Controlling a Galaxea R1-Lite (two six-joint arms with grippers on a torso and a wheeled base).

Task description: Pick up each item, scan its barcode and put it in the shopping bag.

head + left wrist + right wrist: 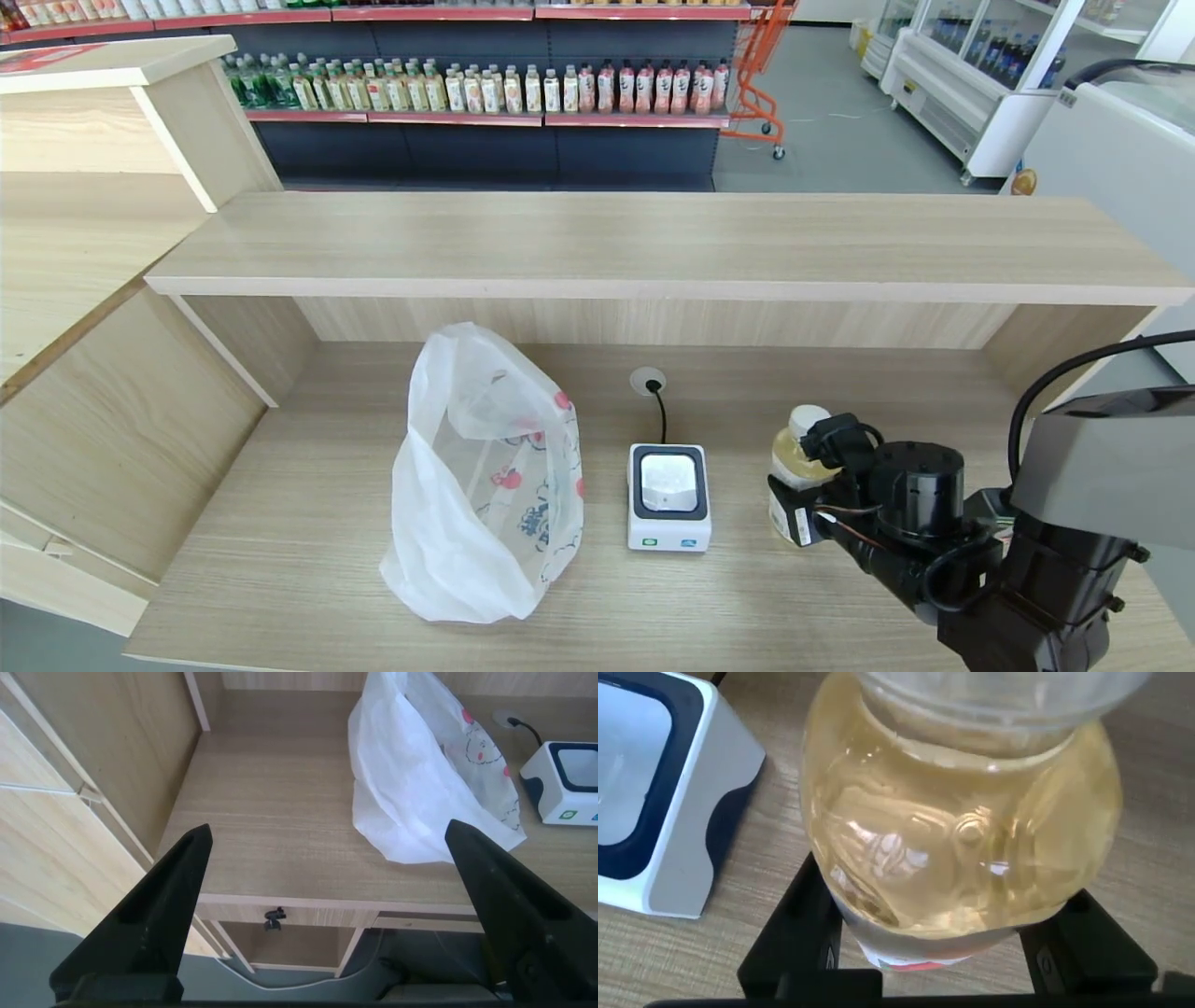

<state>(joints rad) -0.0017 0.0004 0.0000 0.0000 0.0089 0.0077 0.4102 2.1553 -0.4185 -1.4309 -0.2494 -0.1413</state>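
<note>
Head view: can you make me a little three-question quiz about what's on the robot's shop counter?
1. True or false: the scanner stands between the bag and the bottle.
2. What sits between the fingers of the right gripper? A) bag B) bottle C) scanner
3. Fill in: the liquid in the bottle looks ____.

Key: 1 true; 2 B; 3 yellow.

right arm [934, 551]: black, cylindrical joints | cable [1055, 383]: black, looped | housing [1102, 457]: grey, boxy | left gripper [329, 829]: black wedge fingers
</note>
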